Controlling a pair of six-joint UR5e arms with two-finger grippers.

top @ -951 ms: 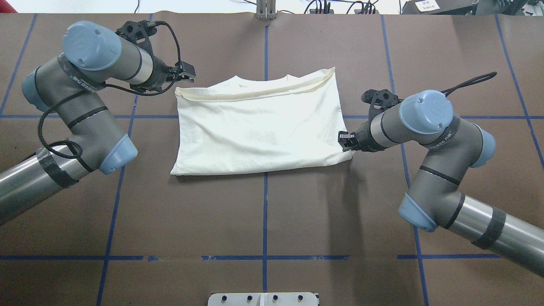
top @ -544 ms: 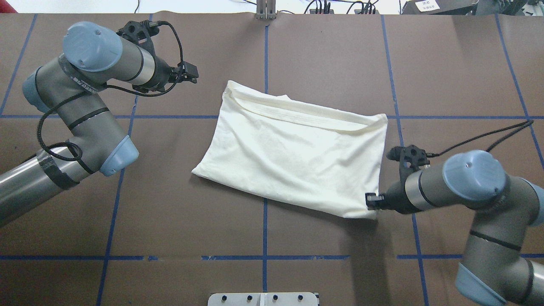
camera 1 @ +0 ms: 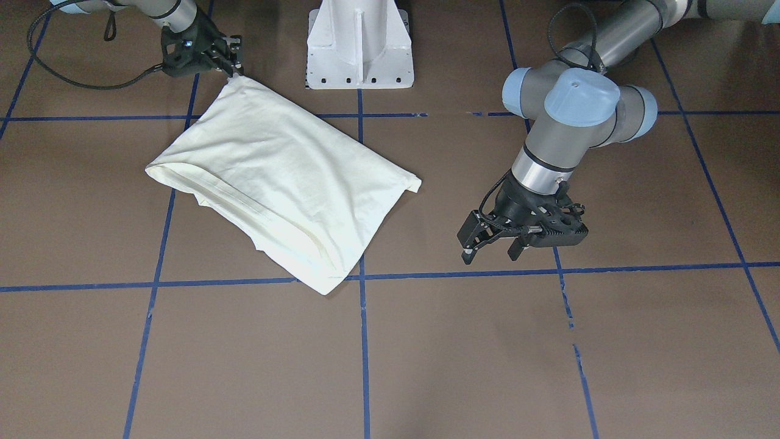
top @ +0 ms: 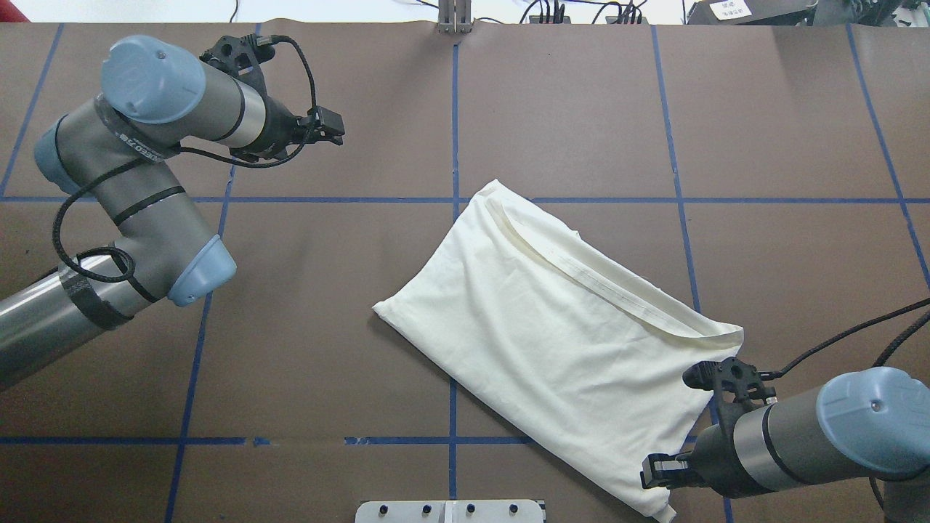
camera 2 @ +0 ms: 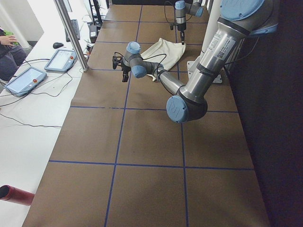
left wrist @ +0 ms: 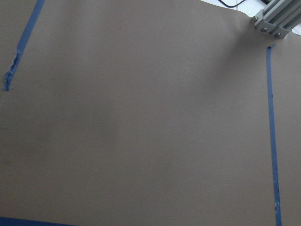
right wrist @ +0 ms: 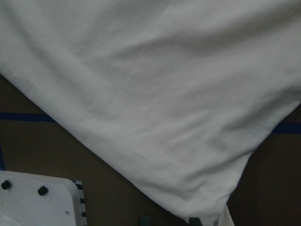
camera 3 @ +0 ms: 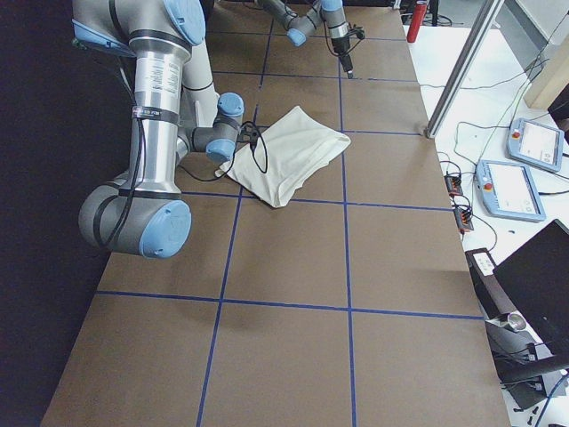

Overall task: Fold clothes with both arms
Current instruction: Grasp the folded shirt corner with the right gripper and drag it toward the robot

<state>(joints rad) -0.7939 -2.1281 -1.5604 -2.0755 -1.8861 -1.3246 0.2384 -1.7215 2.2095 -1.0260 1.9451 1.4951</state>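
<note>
the right hand (top: 657,472), clamped on a corner of the folded shirt (top: 559,341), has dragged it near-right and askew; the left hand (camera 1: 490,253) hangs open over bare tabletop (top: 327,327). it probably needs squaring before the next fold.

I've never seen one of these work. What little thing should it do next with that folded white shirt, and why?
Probably open the right gripper and let go. It pinches a corner of the shirt near the white pedestal, at the robot's side of the table, leaving little room to pull it nearer; the shirt lies flat. The left gripper hangs open, well apart.
</note>
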